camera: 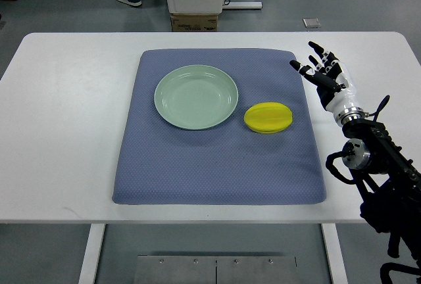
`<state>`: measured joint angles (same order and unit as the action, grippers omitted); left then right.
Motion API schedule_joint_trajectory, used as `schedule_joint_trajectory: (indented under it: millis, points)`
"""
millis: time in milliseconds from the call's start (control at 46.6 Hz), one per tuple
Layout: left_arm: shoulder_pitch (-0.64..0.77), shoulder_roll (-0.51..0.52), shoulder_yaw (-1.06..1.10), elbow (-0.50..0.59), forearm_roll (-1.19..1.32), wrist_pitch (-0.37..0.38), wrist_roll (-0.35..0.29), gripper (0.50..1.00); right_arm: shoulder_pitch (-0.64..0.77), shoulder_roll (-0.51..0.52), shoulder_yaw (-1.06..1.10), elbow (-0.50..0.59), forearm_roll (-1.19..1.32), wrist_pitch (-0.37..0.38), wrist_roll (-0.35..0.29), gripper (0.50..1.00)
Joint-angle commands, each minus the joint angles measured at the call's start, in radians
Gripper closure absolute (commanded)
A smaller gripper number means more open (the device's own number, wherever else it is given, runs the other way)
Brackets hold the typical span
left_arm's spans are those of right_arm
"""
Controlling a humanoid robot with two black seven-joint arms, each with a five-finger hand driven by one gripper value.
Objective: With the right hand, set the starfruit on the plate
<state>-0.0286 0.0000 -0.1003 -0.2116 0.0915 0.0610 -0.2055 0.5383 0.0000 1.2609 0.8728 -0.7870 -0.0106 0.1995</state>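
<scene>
Presently, fingers: the right hand's fingers [317, 60] are spread apart and stretched out, clamped on nothing.
Right hand: the right hand [323, 73] hovers over bare table just off the right edge of the mat, its arm coming in from the lower right corner.
Left hand: not in view.
Starfruit: the starfruit [268, 118] lies on the mat, down and left of the open hand and apart from it, untouched.
Plate: the plate [196, 96], pale green and bare, sits on the mat just left of the starfruit with a narrow strip of cloth between them.
Mat: the blue mat [217, 172] covers the middle of the white table [59, 133].
Stage: by my reading the reach has not yet closed on the fruit, so grasp, lift and placing all remain.
Risk one: the ridged, rounded fruit may roll or slip if the fingers close off-centre or only on one rib.
Risk two: approaching from the right could shove the fruit against the plate rim instead of grasping it.
Risk three: a release too near the rim might let it tip back onto the mat.
</scene>
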Motion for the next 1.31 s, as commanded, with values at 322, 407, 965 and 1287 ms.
schedule_joint_trajectory:
  millis: [322, 407, 965, 1287]
  points:
    - [-0.001, 0.000, 0.001, 0.000, 0.000, 0.000, 0.000, 0.500, 0.000, 0.000, 0.000, -0.002, 0.006, 0.001, -0.002, 0.500]
    - [-0.001, 0.000, 0.001, 0.000, 0.000, 0.000, 0.000, 0.500, 0.000, 0.000, 0.000, -0.002, 0.008, 0.000, 0.000, 0.500]
    - [-0.001, 0.000, 0.001, 0.000, 0.000, 0.000, 0.000, 0.500, 0.000, 0.000, 0.000, -0.002, 0.057, 0.001, 0.000, 0.500]
    - [-0.001, 0.000, 0.001, 0.000, 0.000, 0.000, 0.000, 0.500, 0.034, -0.008, -0.003, -0.049, 0.057, 0.001, -0.002, 0.500]
